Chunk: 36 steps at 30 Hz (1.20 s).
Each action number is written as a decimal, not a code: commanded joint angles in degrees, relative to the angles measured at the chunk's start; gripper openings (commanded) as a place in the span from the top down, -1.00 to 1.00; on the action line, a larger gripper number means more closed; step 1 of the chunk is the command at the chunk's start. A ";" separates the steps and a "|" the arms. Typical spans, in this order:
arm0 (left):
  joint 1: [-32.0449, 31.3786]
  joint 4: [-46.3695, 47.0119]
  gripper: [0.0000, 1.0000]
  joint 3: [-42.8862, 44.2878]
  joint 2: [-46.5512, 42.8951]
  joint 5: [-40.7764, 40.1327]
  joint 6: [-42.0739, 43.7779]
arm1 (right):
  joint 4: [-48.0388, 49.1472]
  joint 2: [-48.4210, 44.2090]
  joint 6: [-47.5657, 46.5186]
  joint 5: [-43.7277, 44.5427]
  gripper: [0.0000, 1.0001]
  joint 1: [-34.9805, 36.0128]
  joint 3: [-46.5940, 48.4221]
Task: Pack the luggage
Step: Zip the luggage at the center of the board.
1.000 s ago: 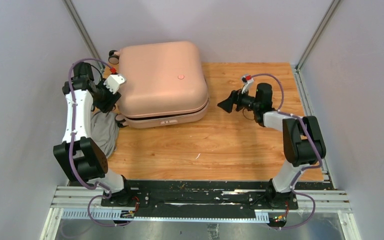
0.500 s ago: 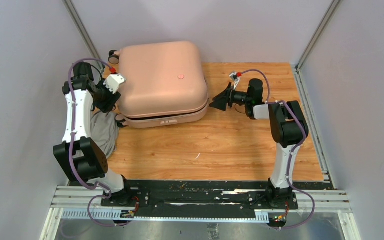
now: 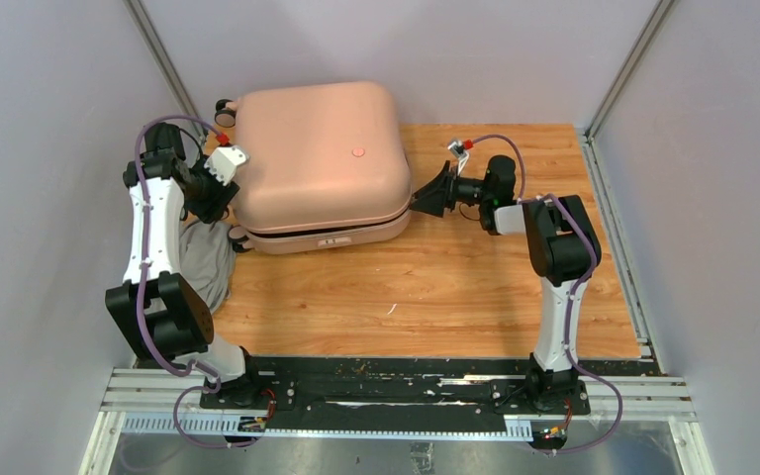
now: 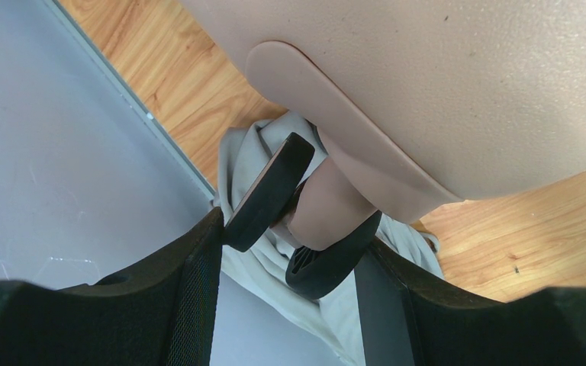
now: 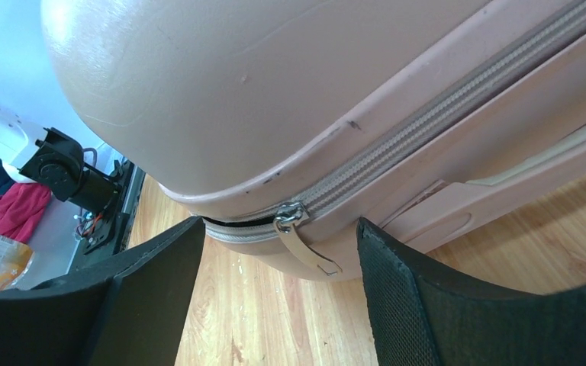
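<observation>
Right gripper (image 3: 427,198) has advanced from mid-board to right front corner of luggage (image 3: 319,163); likely lining up on zip. Fingers spread, empty; zipper pull (image 5: 306,245) just ahead between them, untouched. Left gripper (image 4: 291,238) straddles caster wheel (image 4: 269,188); clamped on it. Luggage lies flat, lid down, far-left on board.

left arm (image 3: 151,226) elbow-bent, jaws apart | right arm (image 3: 557,247) stretched leftward, jaws apart (wide)

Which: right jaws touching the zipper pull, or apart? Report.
Apart. Right wrist view: the zipper pull hangs between the open right jaws, clear gaps on both sides.
</observation>
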 commanded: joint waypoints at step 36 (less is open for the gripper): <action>-1.66 9.76 1.00 0.99 -5.04 1.04 -6.45 | -23.93 -7.94 -19.41 7.29 1.00 3.17 -0.35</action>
